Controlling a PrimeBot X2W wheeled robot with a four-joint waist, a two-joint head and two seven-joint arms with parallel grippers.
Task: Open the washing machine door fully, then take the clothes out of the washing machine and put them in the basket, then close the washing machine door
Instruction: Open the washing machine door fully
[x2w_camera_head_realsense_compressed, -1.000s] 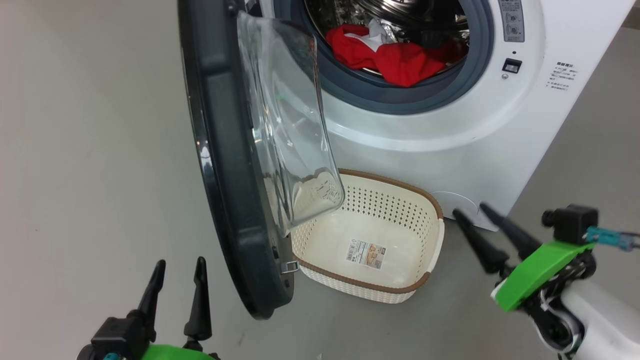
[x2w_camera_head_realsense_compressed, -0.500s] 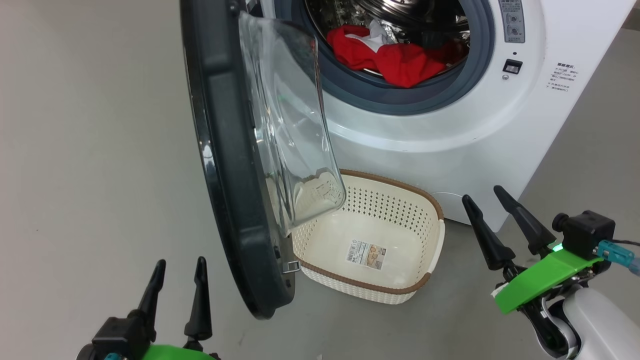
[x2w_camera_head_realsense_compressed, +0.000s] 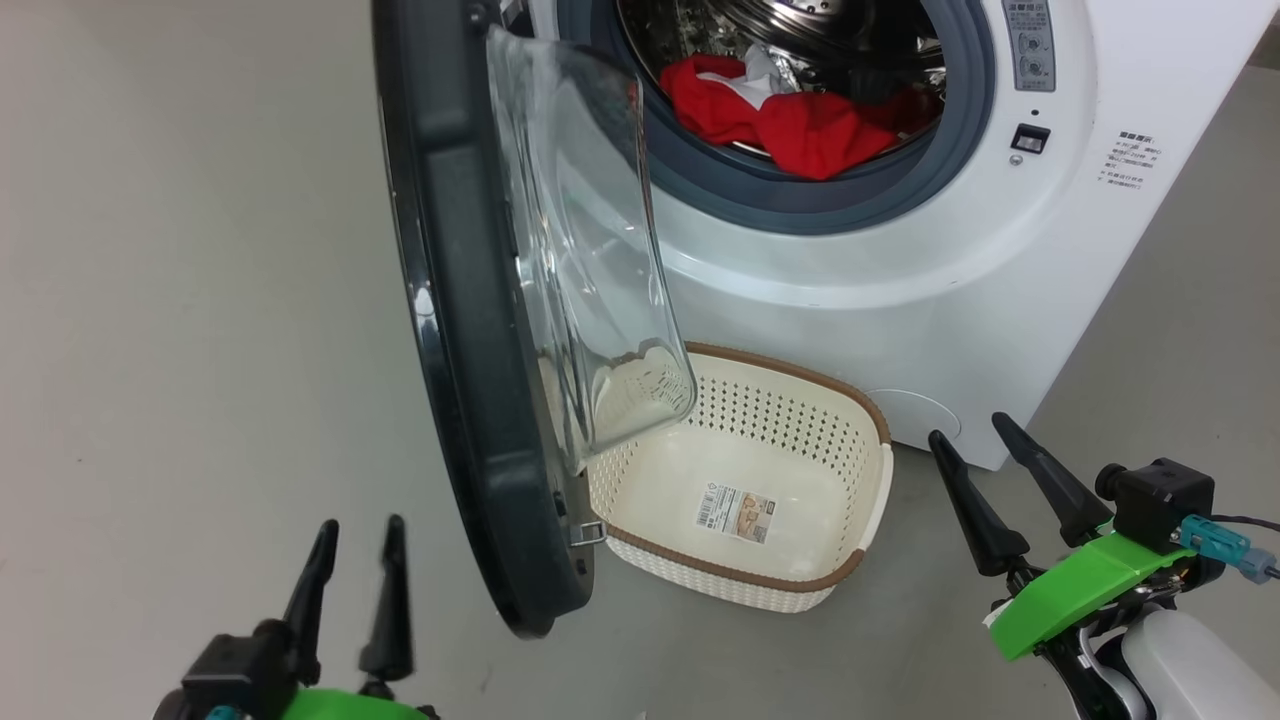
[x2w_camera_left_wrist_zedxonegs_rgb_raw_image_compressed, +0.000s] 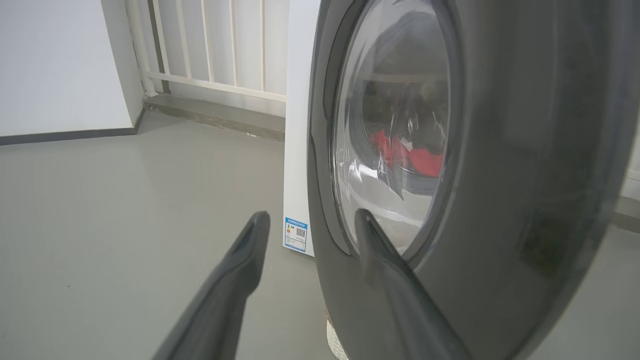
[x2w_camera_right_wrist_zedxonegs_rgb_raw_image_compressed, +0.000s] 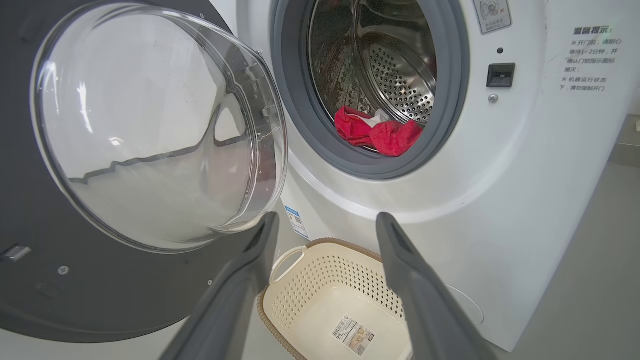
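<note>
Evidently the door (x2w_camera_head_realsense_compressed: 460, 300) stands only part-open above the empty basket (x2w_camera_head_realsense_compressed: 780, 410), with the clothes (x2w_camera_head_realsense_compressed: 790, 120) inside the washing machine (x2w_camera_head_realsense_compressed: 900, 290), so the left gripper (x2w_camera_head_realsense_compressed: 361, 523), spread and empty, sits beside it to push, the right gripper (x2w_camera_head_realsense_compressed: 968, 427) likewise empty.

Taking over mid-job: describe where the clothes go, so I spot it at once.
Find the big white front-loading washing machine with its round black-rimmed glass door swung open. On the grey floor right before it, beside the door, sits a small cream-white perforated plastic basket. Only it has a brown woven-look rim and a paper label on its bottom.
</note>
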